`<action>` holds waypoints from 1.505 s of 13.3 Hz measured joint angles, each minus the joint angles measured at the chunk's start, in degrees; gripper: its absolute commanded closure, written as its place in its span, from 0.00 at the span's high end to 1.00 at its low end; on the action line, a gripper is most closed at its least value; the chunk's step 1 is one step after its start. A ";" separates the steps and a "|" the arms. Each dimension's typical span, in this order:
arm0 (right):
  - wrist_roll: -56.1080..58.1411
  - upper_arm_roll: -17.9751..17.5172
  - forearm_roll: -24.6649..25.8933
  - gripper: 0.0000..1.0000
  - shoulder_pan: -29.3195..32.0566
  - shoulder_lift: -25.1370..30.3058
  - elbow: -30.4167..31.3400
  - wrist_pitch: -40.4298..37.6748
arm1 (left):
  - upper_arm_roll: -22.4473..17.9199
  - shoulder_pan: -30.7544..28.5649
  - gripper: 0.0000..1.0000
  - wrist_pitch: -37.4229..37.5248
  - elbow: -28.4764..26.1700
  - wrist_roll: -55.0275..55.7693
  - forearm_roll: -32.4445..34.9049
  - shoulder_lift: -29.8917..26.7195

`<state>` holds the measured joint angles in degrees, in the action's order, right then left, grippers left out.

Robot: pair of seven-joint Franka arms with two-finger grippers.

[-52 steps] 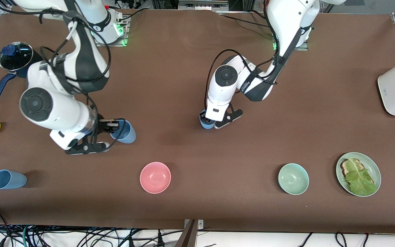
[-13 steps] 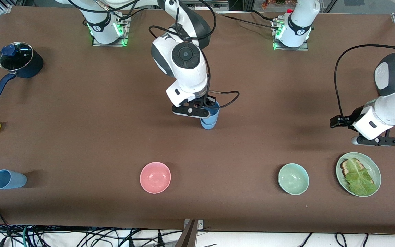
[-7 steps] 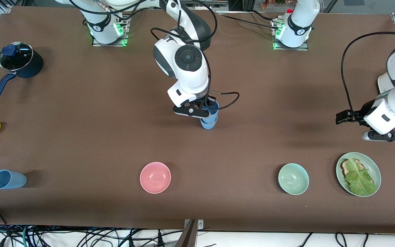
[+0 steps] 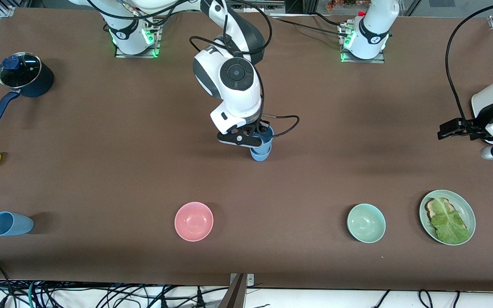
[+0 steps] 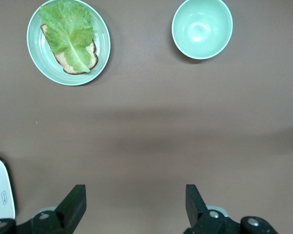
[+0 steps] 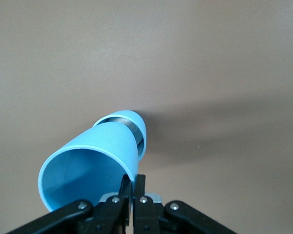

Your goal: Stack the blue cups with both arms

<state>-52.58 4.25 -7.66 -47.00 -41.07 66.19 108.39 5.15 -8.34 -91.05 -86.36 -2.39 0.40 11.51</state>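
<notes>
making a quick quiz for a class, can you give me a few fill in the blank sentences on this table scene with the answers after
1. The right gripper has its fingers shut on the rim of a blue ____.
2. That held cup sits partly inside a second cup standing on the ____.
3. A third blue cup lies on its ____, near the lemon.
4. The left gripper hangs open and empty over the table, near the white ____.

Missing words: cup; table; side; toaster

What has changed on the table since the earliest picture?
The right gripper carried its blue cup to mid-table and lowers it into the standing cup, which the left gripper released before withdrawing, open, toward the toaster. The lying cup and bowls stayed.
</notes>
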 measured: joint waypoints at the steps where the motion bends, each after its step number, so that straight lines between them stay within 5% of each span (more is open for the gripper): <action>1: 0.00 0.00 0.00 0.00 -0.01 -0.34 0.01 0.42 | -1.96 1.52 0.90 0.08 0.00 0.00 -0.76 -0.03; 4: 0.00 0.01 0.00 0.00 -0.02 -0.78 0.08 0.79 | -6.59 5.93 0.90 0.23 -0.01 0.00 -1.31 -0.10; 5: 0.00 0.01 0.00 0.07 -0.03 -0.78 0.16 0.79 | -8.28 7.50 0.90 0.47 -0.03 0.00 -1.72 -0.14; 6: 0.00 0.01 0.00 0.53 -0.03 -0.78 0.17 0.79 | -9.15 8.34 0.91 0.73 -0.16 0.00 -2.01 -0.32; 8: 0.00 0.04 0.00 0.94 -0.03 -0.77 0.17 0.84 | -9.69 8.90 0.96 1.16 -0.95 0.24 -2.30 -1.28; 9: 0.00 0.14 0.00 1.00 -0.03 -0.75 0.16 0.87 | -9.69 8.98 0.96 1.18 -1.57 0.58 -2.31 -1.94; 15: 2.35 2.63 0.06 1.00 1.58 1.73 -0.71 -1.77 | -9.70 9.27 0.98 1.08 -6.12 0.90 -2.33 -7.81; 20: 16.37 3.25 0.06 1.00 11.54 7.97 -1.65 -11.11 | -9.70 10.23 0.98 0.99 -6.48 0.90 -2.33 -10.36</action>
<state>-36.21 7.50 -7.60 -35.46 -33.11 64.54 97.28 -4.55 1.89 -90.06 -92.84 -1.49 -1.94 1.14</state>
